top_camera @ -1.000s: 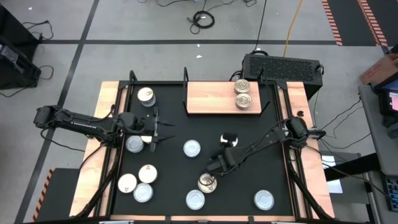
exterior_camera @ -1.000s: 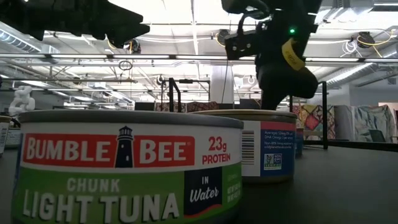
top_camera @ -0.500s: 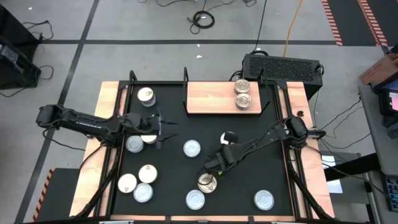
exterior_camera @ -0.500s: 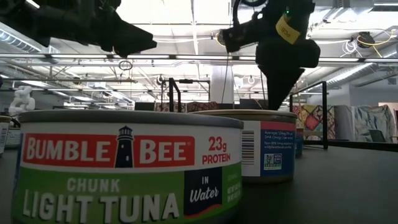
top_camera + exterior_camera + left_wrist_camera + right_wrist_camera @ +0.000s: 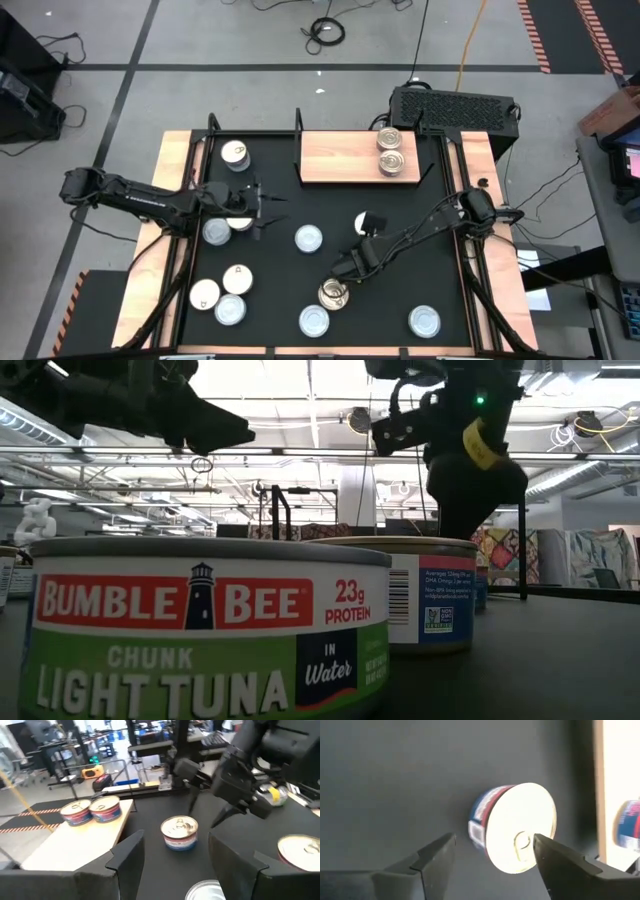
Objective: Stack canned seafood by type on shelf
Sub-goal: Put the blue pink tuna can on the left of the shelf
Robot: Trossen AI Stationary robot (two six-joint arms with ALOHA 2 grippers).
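Observation:
The wooden shelf (image 5: 340, 160) stands at the far middle of the mat with two brass-topped tins (image 5: 390, 138) (image 5: 391, 161) side by side on its right end. A pale-topped tin with a red and blue label (image 5: 362, 221) (image 5: 179, 832) (image 5: 520, 840) stands upright on the black mat. My right gripper (image 5: 494, 838) (image 5: 201, 824) hangs open, slanting down right beside it, the tin showing between its spread fingers. My left gripper (image 5: 265, 212) is open and level at the mat's left, pointing toward that tin. Several more tins lie scattered on the mat.
Loose tins: one pale (image 5: 308, 238) between the grippers, a gold one (image 5: 333, 294) below the right arm, pale ones (image 5: 314, 320) (image 5: 424, 321) along the near edge, a cluster (image 5: 230, 295) near left, one (image 5: 236, 154) far left. A black box (image 5: 455, 105) sits behind the shelf.
My right gripper has opened and let go of the pale-topped tin, which stays upright on the mat where the fingers crossed it before. My left gripper has edged a little toward the table's right, still open.

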